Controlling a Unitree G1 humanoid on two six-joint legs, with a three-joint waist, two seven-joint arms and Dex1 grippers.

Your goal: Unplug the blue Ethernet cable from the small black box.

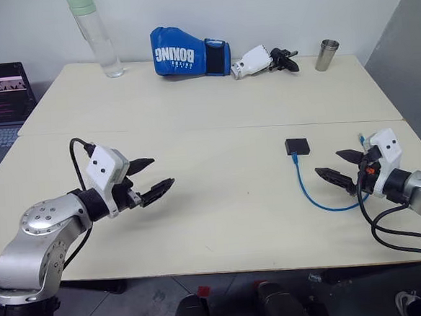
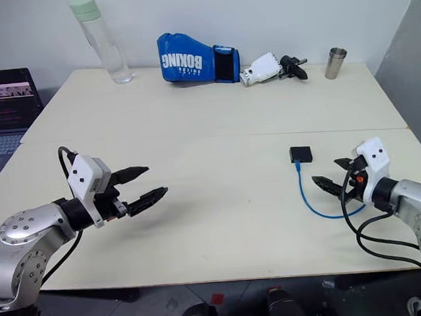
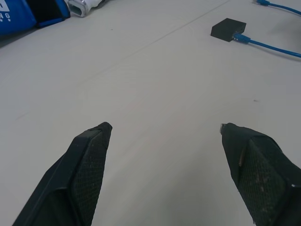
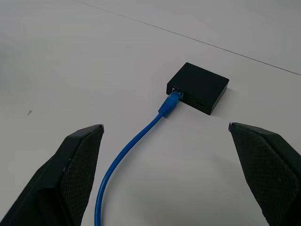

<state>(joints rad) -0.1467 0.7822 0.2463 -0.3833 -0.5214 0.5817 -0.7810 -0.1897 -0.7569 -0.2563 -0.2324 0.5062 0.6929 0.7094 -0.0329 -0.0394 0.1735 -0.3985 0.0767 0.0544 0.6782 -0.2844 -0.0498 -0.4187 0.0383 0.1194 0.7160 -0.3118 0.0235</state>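
Blue cable (image 4: pixel 141 136) plugged into black box (image 4: pixel 200 87), port seen from right wrist, right tool (image 1: pixel 341 165) spread near, left tool (image 1: pixel 150 178) spread, well apart

The small black box (image 4: pixel 200 87) looks matt plastic, the blue cable (image 4: pixel 129 150) smooth and slightly glossy; the table (image 1: pixel 216 129) is pale, matt, smooth.

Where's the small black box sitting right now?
The small black box lies flat on the table, on the robot's right side, just ahead of the open right end effector, with the blue Ethernet cable plugged into its near edge.
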